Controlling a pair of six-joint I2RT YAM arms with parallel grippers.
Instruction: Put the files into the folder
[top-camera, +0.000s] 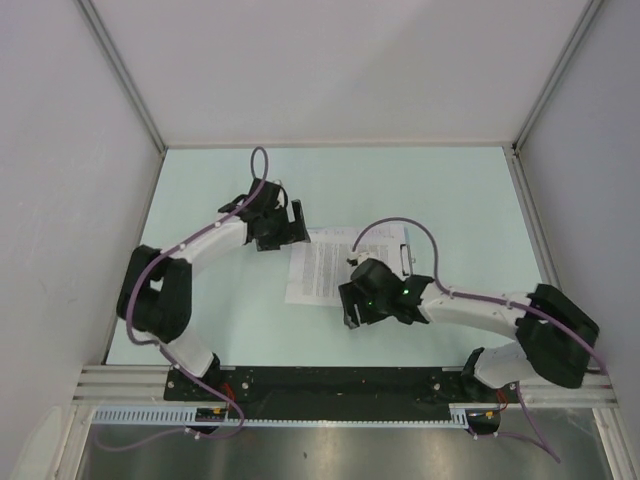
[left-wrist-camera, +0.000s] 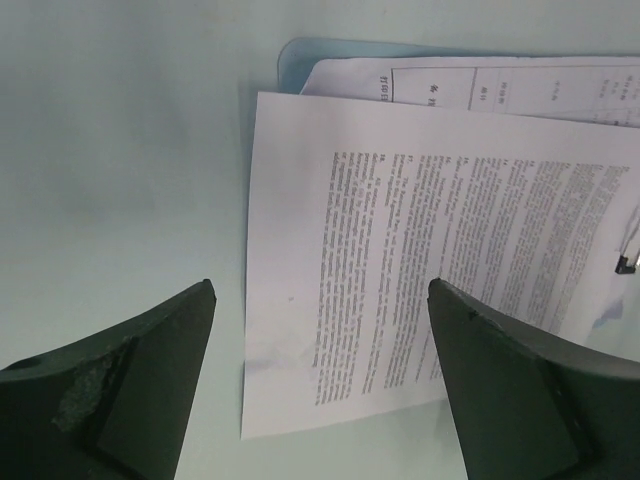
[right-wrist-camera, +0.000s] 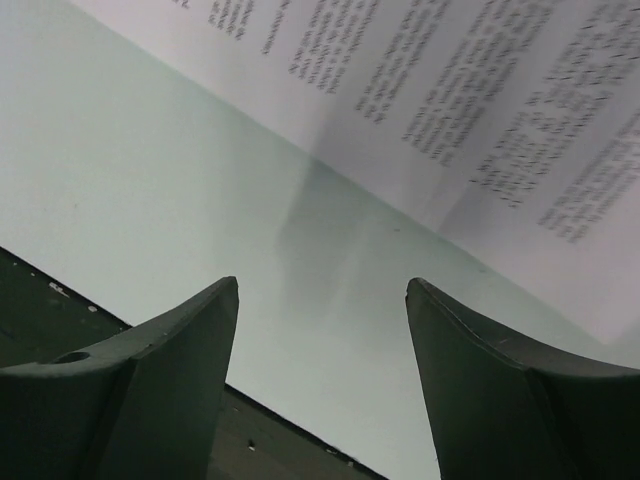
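Top external: the files (top-camera: 322, 265) lie printed side up at the middle of the frame on the pale bench (top-camera: 450, 200). The left gripper (top-camera: 293, 222) sits at their upper left corner, and the right gripper (top-camera: 352, 312) sits just off their lower right.

Left wrist: the left gripper's jaws are spread and hold nothing. A text sheet lies between and beyond them. A second sheet with a table pokes out from under it at the top of the frame. A rounded corner of the pale-blue folder (left-wrist-camera: 295, 55) peeks out beneath both.

Right wrist: the right gripper is spread too and empty, over bare bench. A sheet's edge crosses the upper right, and a dark rail (right-wrist-camera: 40, 300) runs along the lower left.
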